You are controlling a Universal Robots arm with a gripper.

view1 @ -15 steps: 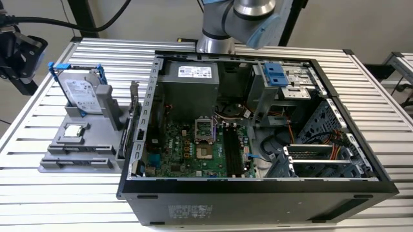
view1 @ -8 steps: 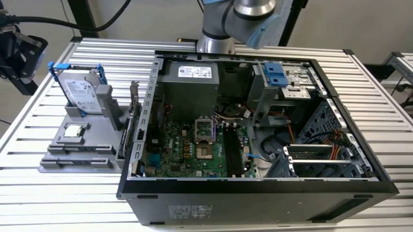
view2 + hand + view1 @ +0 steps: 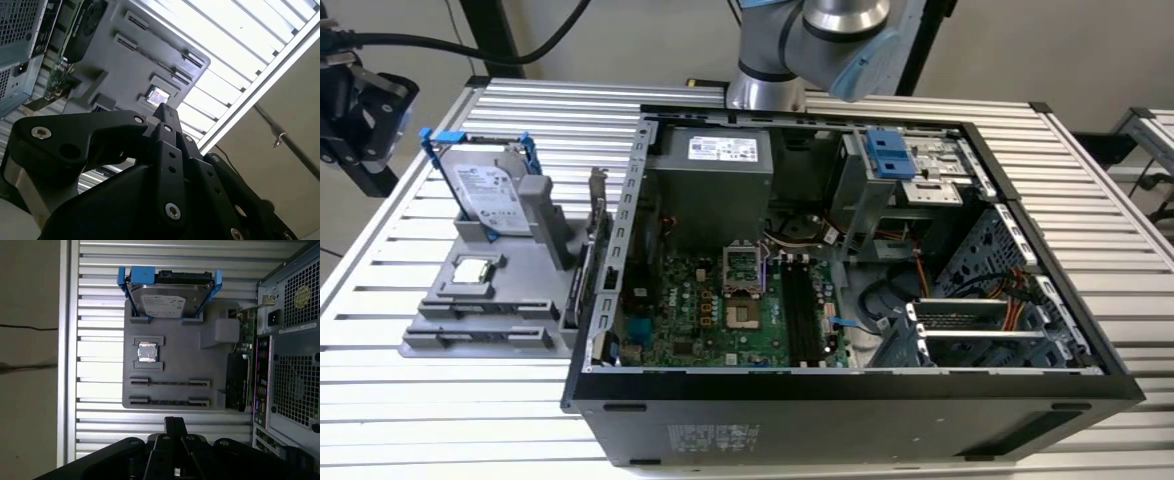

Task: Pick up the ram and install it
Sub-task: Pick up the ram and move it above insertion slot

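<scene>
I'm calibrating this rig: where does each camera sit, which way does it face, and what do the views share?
Exterior view: off the arm, high, looking down on the open black computer case and grey plastic holder tray; the silver-grey robot arm shows.
First wrist view: on the arm, looking straight down at that tray; the black claw shows.
Second wrist view: on the arm, slanting past the claw toward the tray.
All three share the tray.

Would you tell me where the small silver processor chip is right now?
The processor chip lies on the grey holder tray at the exterior view's left, outside the computer case, between the blue-framed hard drive and two long slots.
</scene>
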